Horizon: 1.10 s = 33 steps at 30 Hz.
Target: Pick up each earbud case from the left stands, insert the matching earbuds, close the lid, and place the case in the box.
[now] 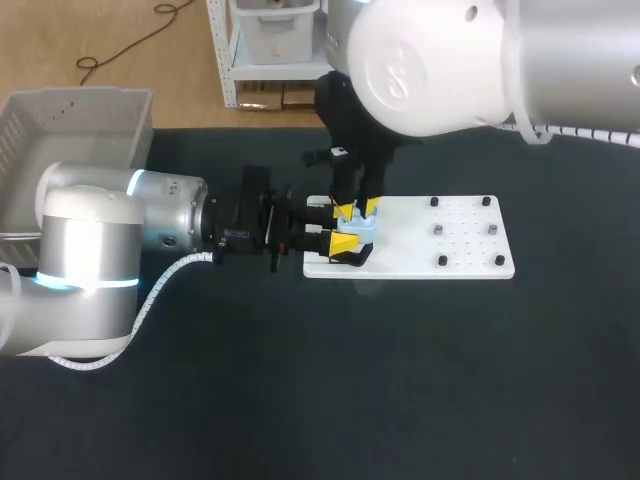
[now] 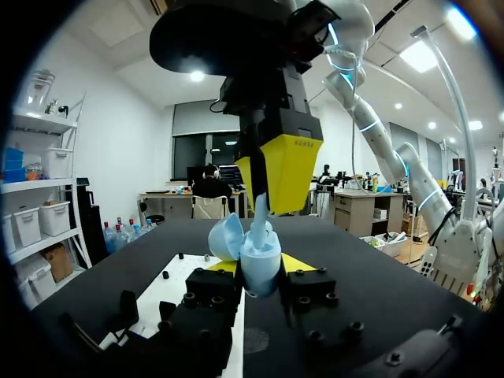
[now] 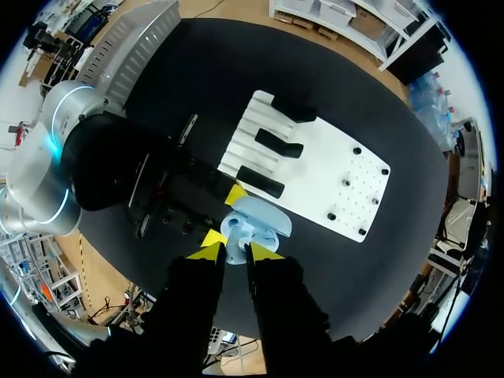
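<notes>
Closest in, the left pincer (image 2: 260, 272) is clamped on the pale blue earbud case (image 2: 261, 258), holding it upright with its lid (image 2: 226, 236) tipped back, presumably so the sockets face up. The right pincer (image 2: 264, 185) hangs straight above, its yellow tips seemingly closed on an earbud (image 2: 258, 220) reaching down into the case. The case sits above the edge of the white board (image 1: 460, 250), beside the black stands (image 3: 276, 144). The lid cannot close until that upper pincer lifts clear (my guess). The grey box (image 1: 80, 110) waits across the tabletop (image 1: 400, 380), beyond the left arm.
</notes>
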Motion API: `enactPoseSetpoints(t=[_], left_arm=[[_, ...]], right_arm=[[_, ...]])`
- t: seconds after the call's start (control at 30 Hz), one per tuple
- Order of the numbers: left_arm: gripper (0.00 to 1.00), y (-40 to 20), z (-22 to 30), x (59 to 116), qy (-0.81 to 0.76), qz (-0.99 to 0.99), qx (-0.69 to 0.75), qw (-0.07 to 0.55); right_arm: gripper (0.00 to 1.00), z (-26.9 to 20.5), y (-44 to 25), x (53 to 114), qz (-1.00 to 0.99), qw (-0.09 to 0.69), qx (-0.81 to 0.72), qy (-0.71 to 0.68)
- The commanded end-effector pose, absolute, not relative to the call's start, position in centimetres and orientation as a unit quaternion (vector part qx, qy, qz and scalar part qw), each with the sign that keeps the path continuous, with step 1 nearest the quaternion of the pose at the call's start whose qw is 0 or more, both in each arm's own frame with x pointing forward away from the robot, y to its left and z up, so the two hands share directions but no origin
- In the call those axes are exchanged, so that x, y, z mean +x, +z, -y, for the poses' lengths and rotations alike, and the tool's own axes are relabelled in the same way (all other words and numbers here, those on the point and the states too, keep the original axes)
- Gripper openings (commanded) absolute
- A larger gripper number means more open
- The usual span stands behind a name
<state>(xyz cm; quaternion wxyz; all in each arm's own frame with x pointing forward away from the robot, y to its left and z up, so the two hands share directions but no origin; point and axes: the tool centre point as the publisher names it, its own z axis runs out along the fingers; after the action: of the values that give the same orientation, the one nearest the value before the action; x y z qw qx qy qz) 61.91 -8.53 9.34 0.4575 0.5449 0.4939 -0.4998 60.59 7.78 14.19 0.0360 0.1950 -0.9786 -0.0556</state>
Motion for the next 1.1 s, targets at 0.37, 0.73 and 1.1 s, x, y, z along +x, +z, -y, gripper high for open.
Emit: enactPoseSetpoints(t=[0.37,0.73,1.1], left_arm=[[0.00,9.4,8.5,61.9,-0.499,-0.495,0.545,0.458],[0.00,9.4,8.5,61.9,-0.499,-0.495,0.545,0.458],[0.00,9.4,8.5,61.9,-0.499,-0.495,0.545,0.458]], right_arm=[[0.00,-8.0,13.9,60.9,0.978,0.040,0.196,-0.058],[0.00,-8.0,13.5,61.1,0.978,0.044,0.197,-0.058],[0.35,-8.2,13.0,61.3,0.977,0.052,0.198,-0.057]])
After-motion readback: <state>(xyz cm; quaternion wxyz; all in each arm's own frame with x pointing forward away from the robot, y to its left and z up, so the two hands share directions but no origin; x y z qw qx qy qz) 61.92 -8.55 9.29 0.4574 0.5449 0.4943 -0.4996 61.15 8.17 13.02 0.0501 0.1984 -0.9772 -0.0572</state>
